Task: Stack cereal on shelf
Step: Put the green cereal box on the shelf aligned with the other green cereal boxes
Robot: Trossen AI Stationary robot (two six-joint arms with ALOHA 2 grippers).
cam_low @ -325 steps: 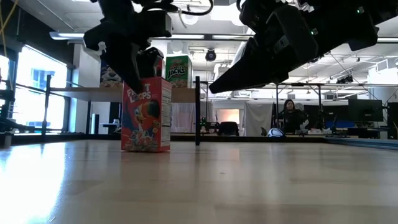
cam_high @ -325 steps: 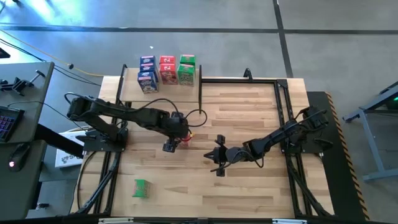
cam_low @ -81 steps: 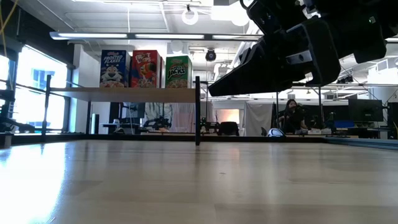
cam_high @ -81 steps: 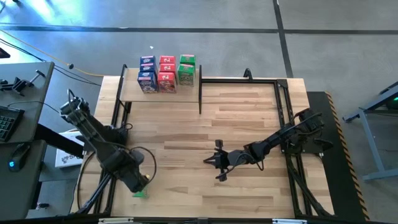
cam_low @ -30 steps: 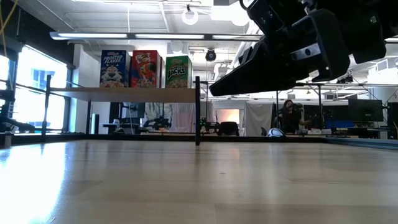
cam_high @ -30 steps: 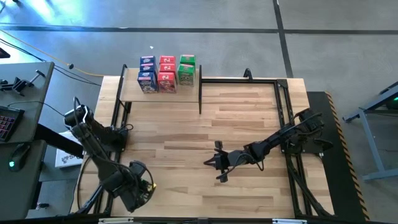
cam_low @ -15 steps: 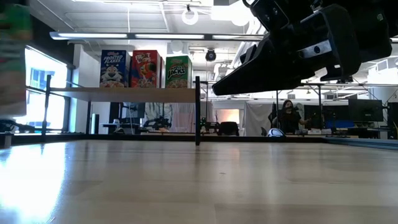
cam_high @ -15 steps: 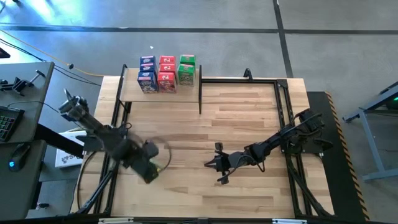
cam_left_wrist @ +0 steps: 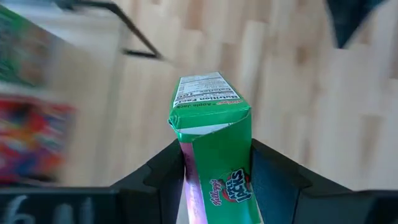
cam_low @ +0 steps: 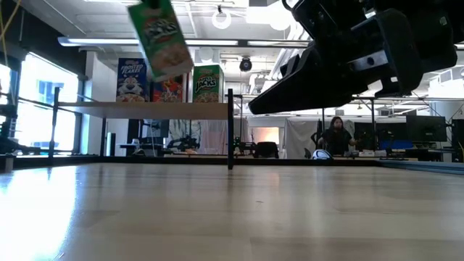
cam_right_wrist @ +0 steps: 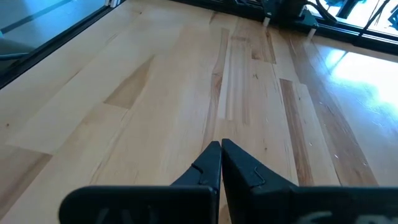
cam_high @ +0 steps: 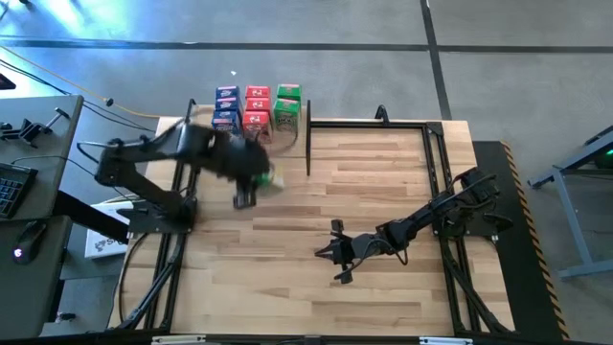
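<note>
A green cereal box (cam_left_wrist: 214, 134) is in the air, held by my left gripper (cam_left_wrist: 214, 158), which is shut on it just in front of the shelf (cam_high: 203, 144). In the low view the box (cam_low: 161, 38) hangs tilted, higher than the shelf plank (cam_low: 145, 110). On the plank stand blue (cam_high: 227, 117), red (cam_high: 256, 113) and green (cam_high: 286, 107) cereal boxes, upright on their bases. My right gripper (cam_right_wrist: 221, 163) is shut on nothing, low over the middle of the table (cam_high: 383, 163). My left gripper pinches the green box between its two fingers (cam_left_wrist: 166, 174), one on each of two opposite sides (cam_left_wrist: 244, 177) at the end nearest the wrist. The fingers slant steeply down from above. The box is lifted clear of the table and tilted, its free end (cam_left_wrist: 208, 93) pointing away from the wrist.
A black upright post (cam_low: 230, 127) stands at the shelf's right end. Black metal rails (cam_high: 436, 153) run along the table's far and right sides. Bare wood lies between the two arms. A person (cam_low: 338, 134) sits in the room far behind the table.
My left gripper has swung from the table's near left corner up and toward the far edge, to just before the shelf, rolling its wrist on the way. The green box has gone with it, lifted clear of the table and now tilted.
</note>
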